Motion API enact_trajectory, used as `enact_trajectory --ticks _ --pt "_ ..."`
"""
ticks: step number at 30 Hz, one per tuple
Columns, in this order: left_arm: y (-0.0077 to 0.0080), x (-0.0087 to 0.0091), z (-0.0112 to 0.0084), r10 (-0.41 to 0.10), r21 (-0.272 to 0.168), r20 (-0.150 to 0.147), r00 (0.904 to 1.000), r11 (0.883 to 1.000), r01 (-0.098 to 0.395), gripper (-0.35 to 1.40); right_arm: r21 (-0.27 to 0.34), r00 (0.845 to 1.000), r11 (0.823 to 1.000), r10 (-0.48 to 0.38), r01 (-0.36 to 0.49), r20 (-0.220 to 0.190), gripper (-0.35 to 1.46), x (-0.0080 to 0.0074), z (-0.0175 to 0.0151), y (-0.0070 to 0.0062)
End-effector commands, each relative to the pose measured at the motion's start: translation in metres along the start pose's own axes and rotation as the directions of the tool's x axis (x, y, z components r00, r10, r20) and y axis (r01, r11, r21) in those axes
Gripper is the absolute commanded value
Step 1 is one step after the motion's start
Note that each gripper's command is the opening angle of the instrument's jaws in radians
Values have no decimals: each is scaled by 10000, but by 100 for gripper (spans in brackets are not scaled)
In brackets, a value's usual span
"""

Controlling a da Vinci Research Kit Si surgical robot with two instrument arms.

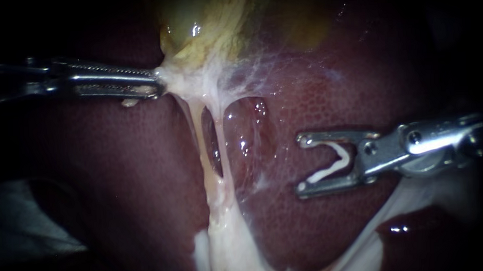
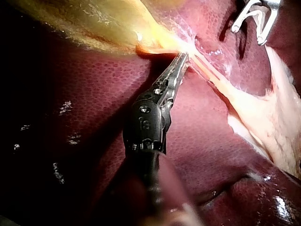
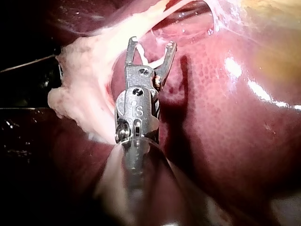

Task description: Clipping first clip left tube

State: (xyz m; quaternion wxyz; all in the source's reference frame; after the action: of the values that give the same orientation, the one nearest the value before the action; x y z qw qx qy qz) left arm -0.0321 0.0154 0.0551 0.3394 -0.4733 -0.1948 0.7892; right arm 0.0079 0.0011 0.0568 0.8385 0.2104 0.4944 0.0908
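Note:
The yellowish gallbladder [image 1: 211,24] narrows into white strands over the dark red liver [image 1: 315,90]. My left instrument [image 1: 159,82] comes in level from the left, its jaws shut on the pale tissue at the gallbladder's neck, seen too in the left wrist view [image 2: 182,59]. Below that grip the left tube [image 1: 198,126] runs downward, with a thinner right tube [image 1: 224,152] beside it across a dark gap. My right instrument [image 1: 301,165] stands well right of both tubes, jaws wide apart with a white clip [image 1: 333,162] seated between them [image 3: 150,43].
Pale fatty tissue [image 1: 229,243] spreads below where the tubes join, and a white band [image 1: 373,238] runs toward the lower right. A grey cloth [image 1: 19,223] lies at the lower left. Wet liver surface lies between the tubes and my right instrument.

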Motion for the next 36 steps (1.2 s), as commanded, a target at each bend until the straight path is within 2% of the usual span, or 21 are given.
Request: enact_trajectory --ticks 1,8,17,22,32,36 --pt "0 -1 1 -4 6 0 10000 10000 4 -35 -2 10000 10000 -19 19 0 50 2 6 -1" --pt "0 -1 2 -4 10 -1 10000 10000 4 -35 74 9993 9997 239 -237 -294 50 8 44 -2" --pt "1 -1 5 -6 33 -6 10000 10000 6 -35 374 9964 9978 566 -543 -635 50 8 77 1" --pt "1 -1 5 -5 32 -6 10000 10000 5 -35 514 9940 9962 748 -708 -799 50 1 92 7" --pt "1 -1 5 -2 38 -7 10000 10000 2 -35 782 9909 9922 1038 -972 -861 50 -18 109 18" --pt "1 -1 5 -2 41 -7 10000 10000 2 -35 970 9898 9909 1025 -930 -988 50 -20 115 21"
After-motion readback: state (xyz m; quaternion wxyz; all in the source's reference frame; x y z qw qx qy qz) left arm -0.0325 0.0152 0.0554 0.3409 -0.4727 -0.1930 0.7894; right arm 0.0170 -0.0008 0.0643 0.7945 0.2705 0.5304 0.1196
